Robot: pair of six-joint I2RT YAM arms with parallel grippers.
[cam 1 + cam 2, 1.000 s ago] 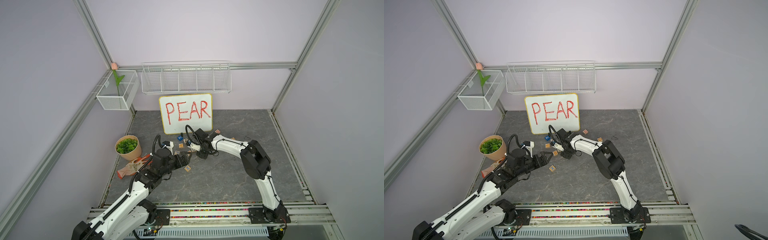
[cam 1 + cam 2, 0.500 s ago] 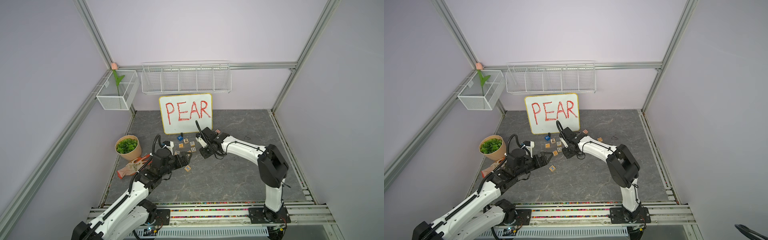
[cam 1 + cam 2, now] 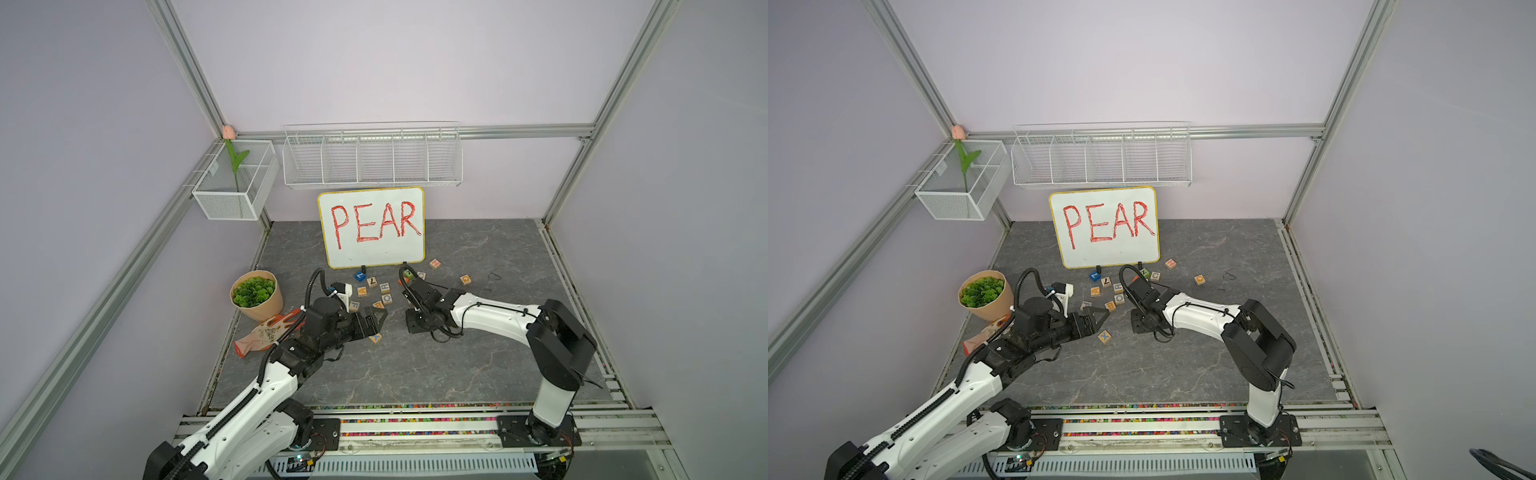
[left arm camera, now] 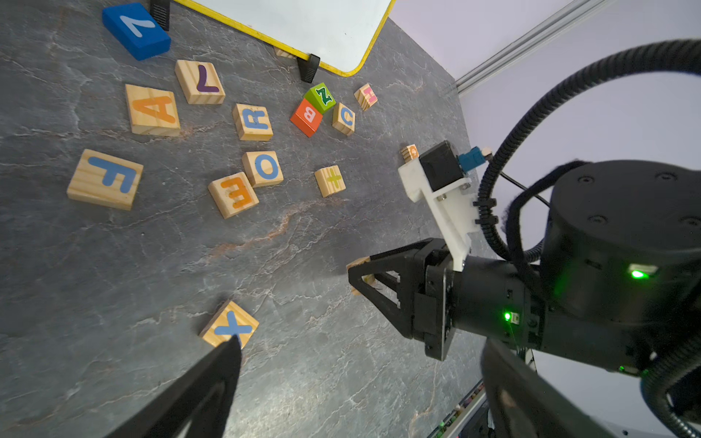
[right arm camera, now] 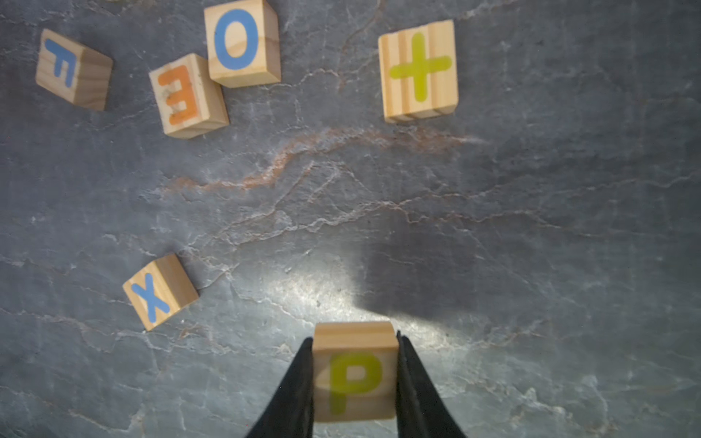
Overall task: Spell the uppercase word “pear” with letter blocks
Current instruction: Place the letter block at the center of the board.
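Right hand [image 5: 355, 343]: clamped on the P block [image 5: 354, 373], one finger on each of two opposite side faces, the yellow-green letter facing the wrist camera.
P block, position: over a bare patch of the desk [image 5: 531, 227], on the robot's side of the scattered blocks and apart from all of them. Whether it rests on the desk or hangs just above it cannot be told.
Left hand [image 3: 376, 324]: fingers apart, holding nothing, poised near the X block [image 3: 376, 338]. Contact cannot be told.
E block [image 5: 188, 95]: orange letter up, flat on the desk, one corner just beside the O block [image 5: 242, 41].
R block [image 4: 253, 122]: blue letter up, near the O block on its whiteboard side.
A block [image 4: 153, 110]: orange letter up, beside the L block [image 4: 200, 81], apart from the R block.
Distractors: F block [image 5: 72, 68], plus-sign block [image 5: 419, 70], the orange B cube [image 4: 307, 115] and the green N cube [image 4: 321, 98] touching each other.
Whiteboard [image 3: 374, 232]: propped at the back of the desk, lettered PEAR in red, serving as the model word.
Handling (judgement): small wooden cubes, light and stiff, not fragile. The smooth faces may let a block twist or slip under an off-centre pinch.
Where to grip (judgement): two parallel side faces, squarely at mid-height, leaving the lettered face up and readable.
Caution (judgement): the E block lies so close to the O block that a finger may nudge the neighbour.
Stage (judgement): first letter in hand. E, A and R are not yet gathered into a row.
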